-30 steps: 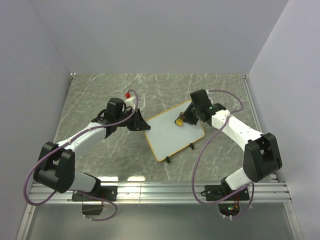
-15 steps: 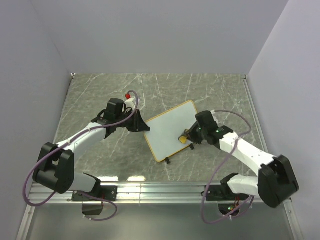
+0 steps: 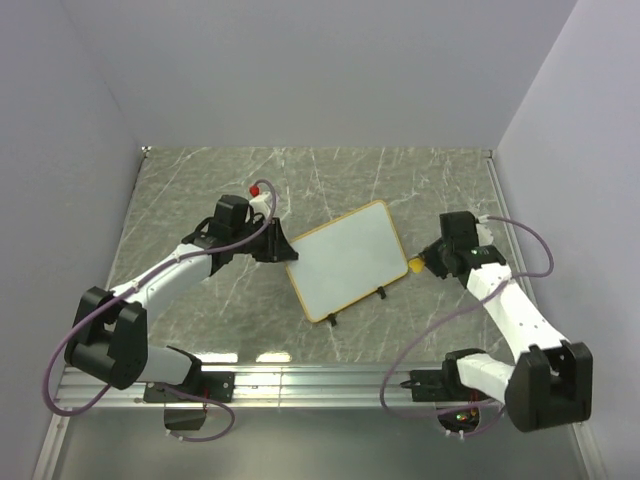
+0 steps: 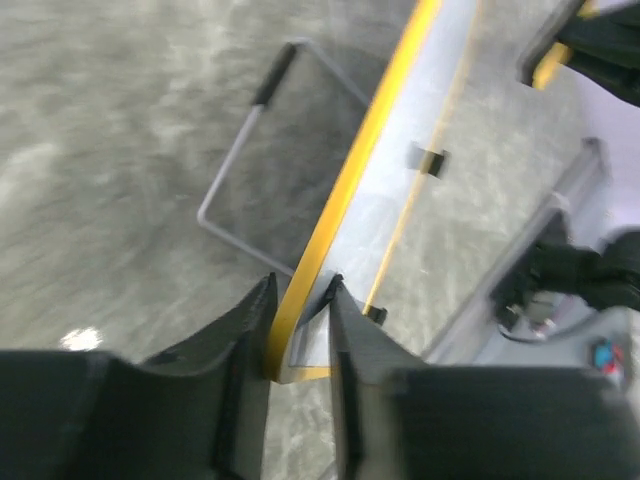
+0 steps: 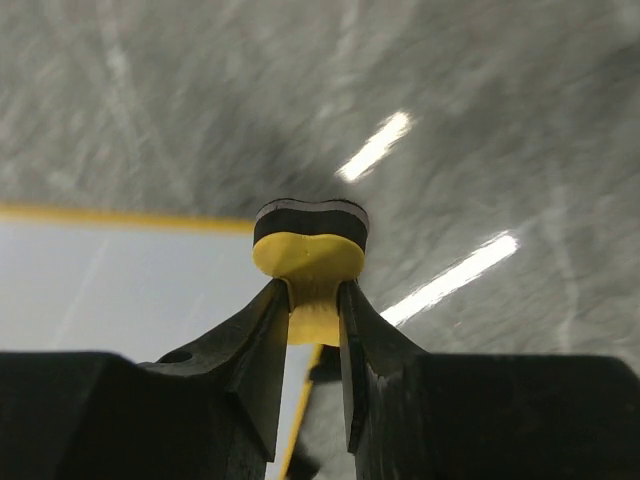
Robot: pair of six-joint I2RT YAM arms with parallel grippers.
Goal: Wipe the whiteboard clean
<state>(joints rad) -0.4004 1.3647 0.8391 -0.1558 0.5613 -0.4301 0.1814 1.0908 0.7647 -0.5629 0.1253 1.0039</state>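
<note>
The board (image 3: 348,262) lies skewed in the middle of the table (image 3: 180,200), its face showing plain white. It is probably light, thin and stiff with a slick face, so the frame edge is the place to grip. The left gripper (image 3: 283,250) is clamped on that yellow frame at the left edge. The right gripper (image 3: 422,263), just off the right edge, pinches the eraser (image 5: 310,250).
</note>
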